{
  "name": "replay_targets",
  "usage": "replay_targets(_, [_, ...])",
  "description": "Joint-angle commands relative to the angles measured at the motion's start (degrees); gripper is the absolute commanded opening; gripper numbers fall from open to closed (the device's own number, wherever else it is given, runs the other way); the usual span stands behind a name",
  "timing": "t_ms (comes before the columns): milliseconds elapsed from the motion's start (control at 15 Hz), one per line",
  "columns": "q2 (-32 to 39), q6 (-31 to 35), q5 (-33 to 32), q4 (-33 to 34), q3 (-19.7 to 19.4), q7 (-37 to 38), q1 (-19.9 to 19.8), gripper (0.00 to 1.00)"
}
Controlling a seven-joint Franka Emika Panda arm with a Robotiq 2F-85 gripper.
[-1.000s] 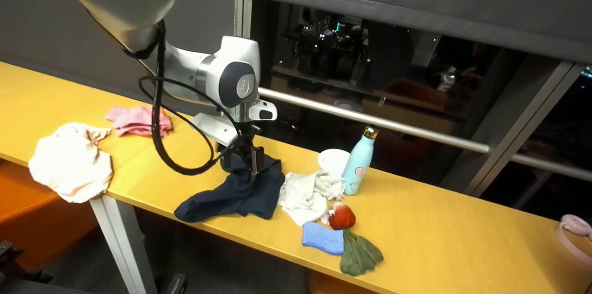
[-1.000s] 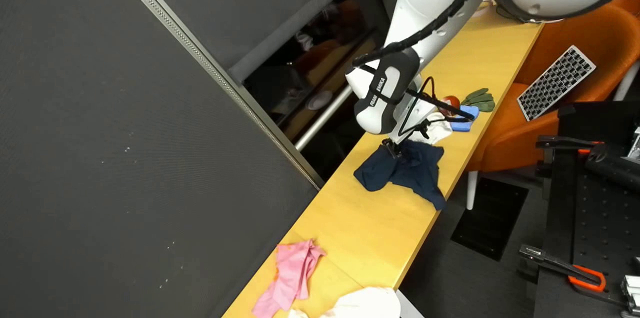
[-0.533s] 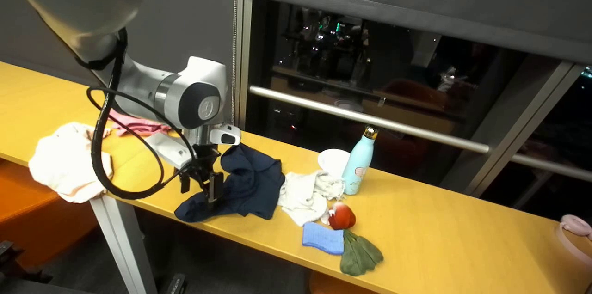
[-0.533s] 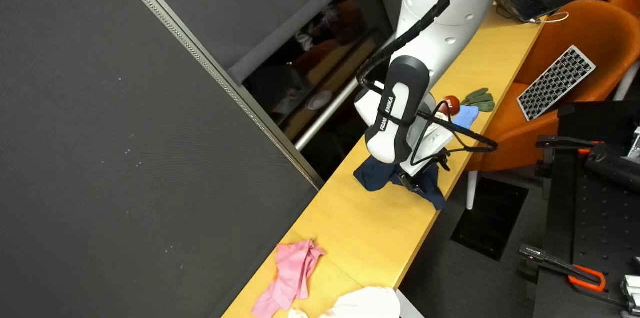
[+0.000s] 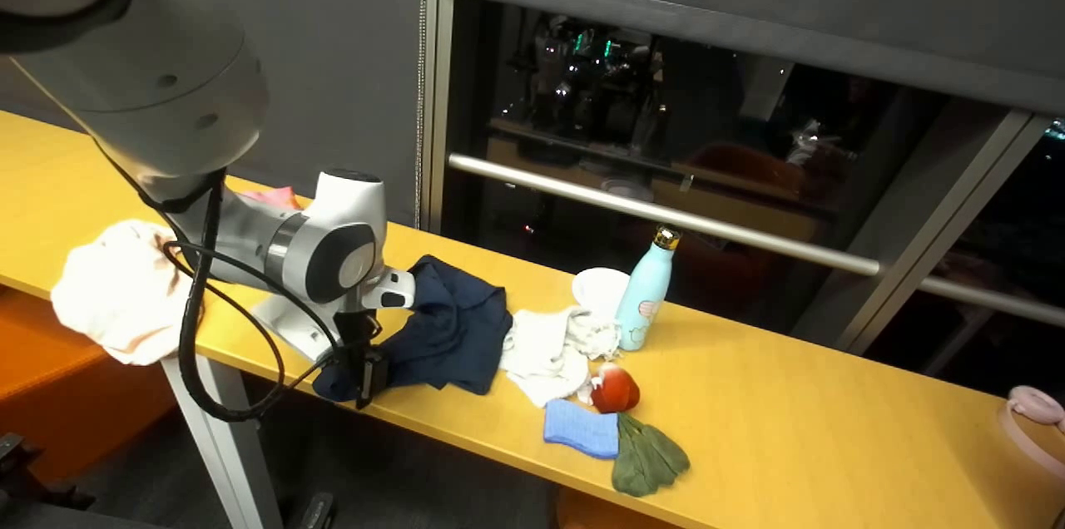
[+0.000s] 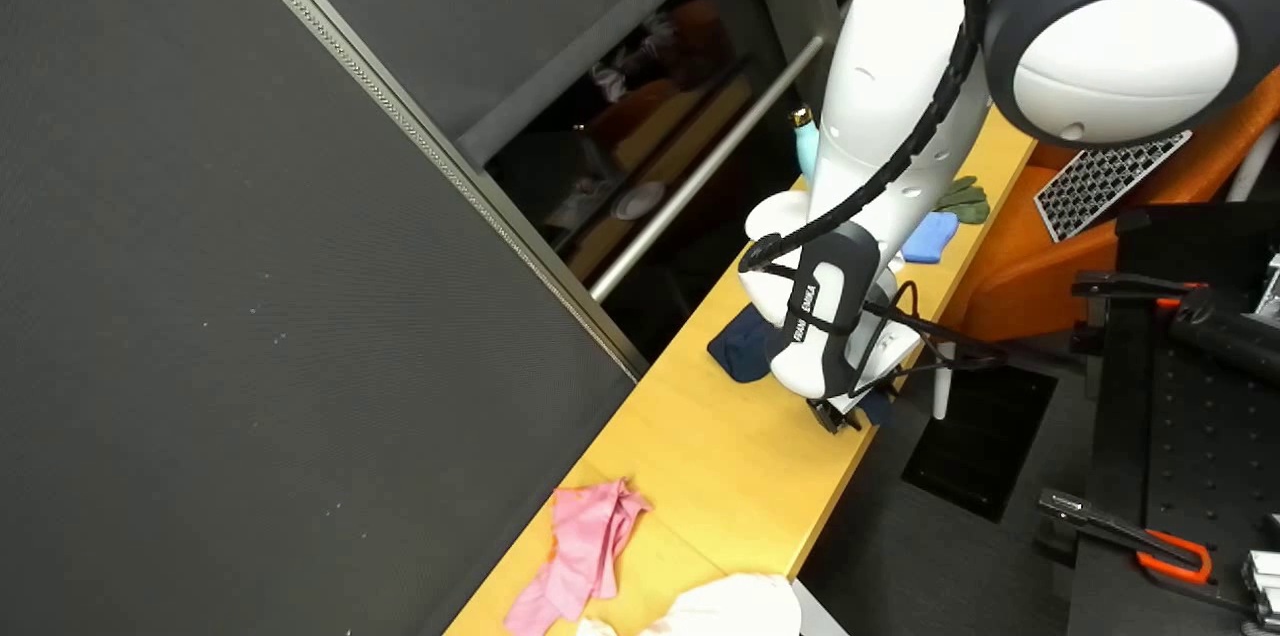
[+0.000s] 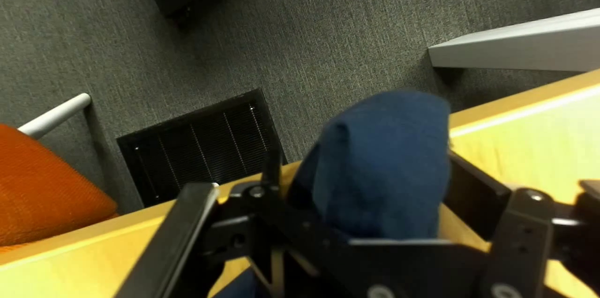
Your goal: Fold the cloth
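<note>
The cloth [image 5: 458,325] is dark navy blue and lies rumpled on the table, with one end at the table's front edge. In an exterior view the arm covers much of the cloth [image 6: 741,346]. My gripper [image 5: 358,379] is low at that front end, and it also shows in an exterior view [image 6: 838,414]. In the wrist view a rounded end of the cloth [image 7: 389,157] stands between the two spread fingers of my gripper [image 7: 363,164], reaching over the edge. The fingers are apart and the gripper is open. Whether the fingers touch the cloth cannot be told.
A cream-white cloth [image 5: 545,354], white bowl [image 5: 597,289], teal bottle [image 5: 647,296], red object [image 5: 616,389], blue cloth [image 5: 581,429] and green cloth [image 5: 647,458] lie beyond the navy cloth. A pink cloth [image 6: 590,546] and pale bundle [image 5: 125,292] are at the opposite side.
My gripper has moved from over the middle of the navy cloth to its front end at the table edge, and lower. The cloth lies about as before.
</note>
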Motion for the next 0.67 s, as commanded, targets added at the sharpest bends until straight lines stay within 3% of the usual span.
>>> replay_targets(0, [0.66, 0.63, 0.95, 1.87, 1.69, -1.76, -0.53, 0.52])
replay_targets(133, [-1.25, -0.98, 1.34, 1.45, 3.45, -2.88, -0.41, 0.47])
replay_targets(533, [-5.37, -5.08, 2.99, 4.57, 11.74, -6.27, 1.72, 0.01])
replay_targets(600, [-6.29, -5.63, 3.28, 4.94, 12.87, -6.89, 2.19, 0.0])
